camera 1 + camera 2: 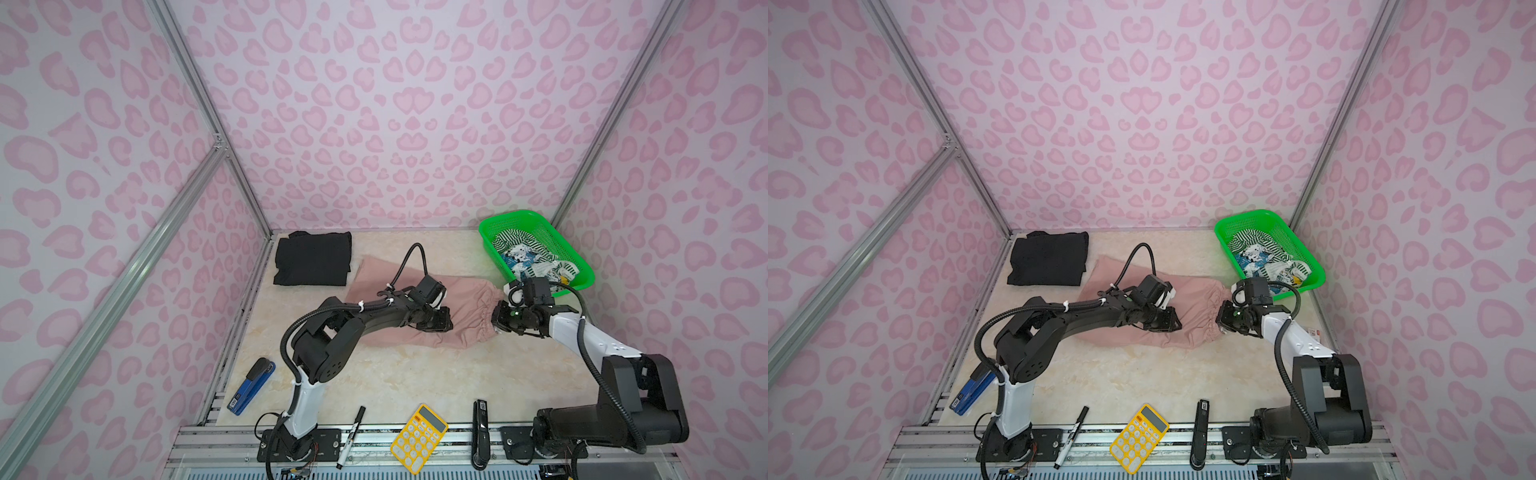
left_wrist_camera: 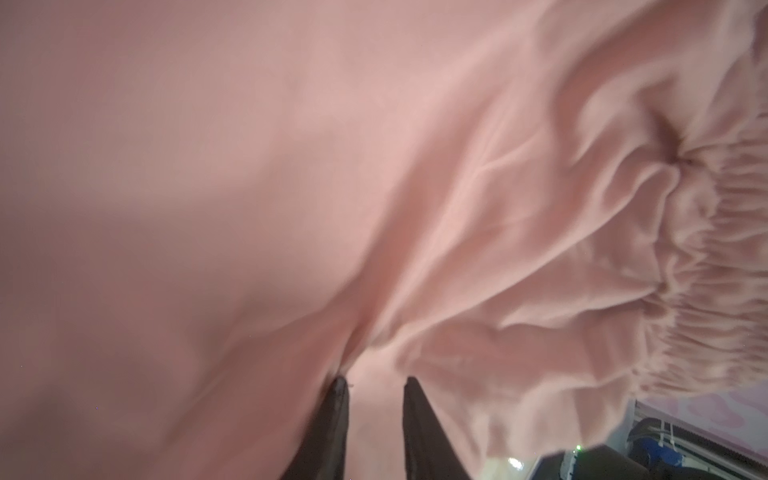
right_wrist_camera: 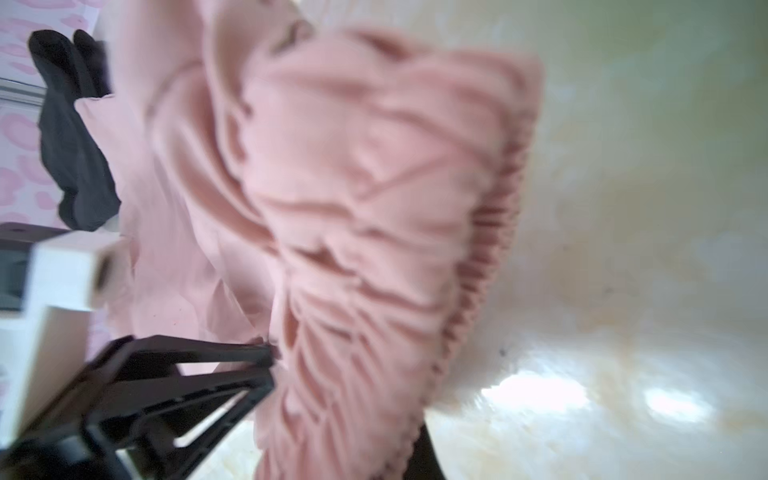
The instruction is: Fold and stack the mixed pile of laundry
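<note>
Dusty-pink shorts (image 1: 465,299) (image 1: 1196,299) lie spread across the middle of the table. My left gripper (image 1: 444,326) (image 2: 375,384) rests on their middle with its jaws narrow, gripping no cloth. At the gathered waistband (image 3: 415,208), my right gripper (image 1: 496,320) (image 1: 1220,320) is shut on the cloth. Its jaws are in plain view, and both dark fingers show, their tips meeting at the band. A folded black garment (image 1: 311,259) (image 1: 1048,259) lies at the back left. Striped (image 1: 515,241) and blue-white printed (image 1: 519,259) pieces sit in the green basket.
The green mesh basket (image 1: 519,216) (image 1: 1250,216) stands at the back right corner. Along the front edge lie a blue stapler (image 1: 251,386), a marker (image 1: 351,436), a yellow calculator (image 1: 419,438) and a black stapler (image 1: 481,434). Pink patterned walls close in three sides.
</note>
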You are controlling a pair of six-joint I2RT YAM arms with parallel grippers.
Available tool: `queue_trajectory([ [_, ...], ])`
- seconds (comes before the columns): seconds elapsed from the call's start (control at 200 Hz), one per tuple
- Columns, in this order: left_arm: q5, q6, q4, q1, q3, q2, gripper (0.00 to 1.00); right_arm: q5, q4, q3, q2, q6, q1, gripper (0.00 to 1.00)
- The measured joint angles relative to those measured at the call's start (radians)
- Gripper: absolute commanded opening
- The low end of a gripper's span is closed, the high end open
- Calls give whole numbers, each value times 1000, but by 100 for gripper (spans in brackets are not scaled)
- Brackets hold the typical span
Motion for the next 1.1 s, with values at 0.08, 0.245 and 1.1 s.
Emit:
queue_trajectory([
  [0.08,-45,3,-3,23,-10,-43,25,69,-109,53,-27,-56,0,0],
  [0.245,-86,19,-7,43,-57,-18,23,145,-275,131,-72,-127,1,0],
  [1.1,26,-60,352,-84,-31,169,17,103,-424,404,-48,-87,97,0],
])
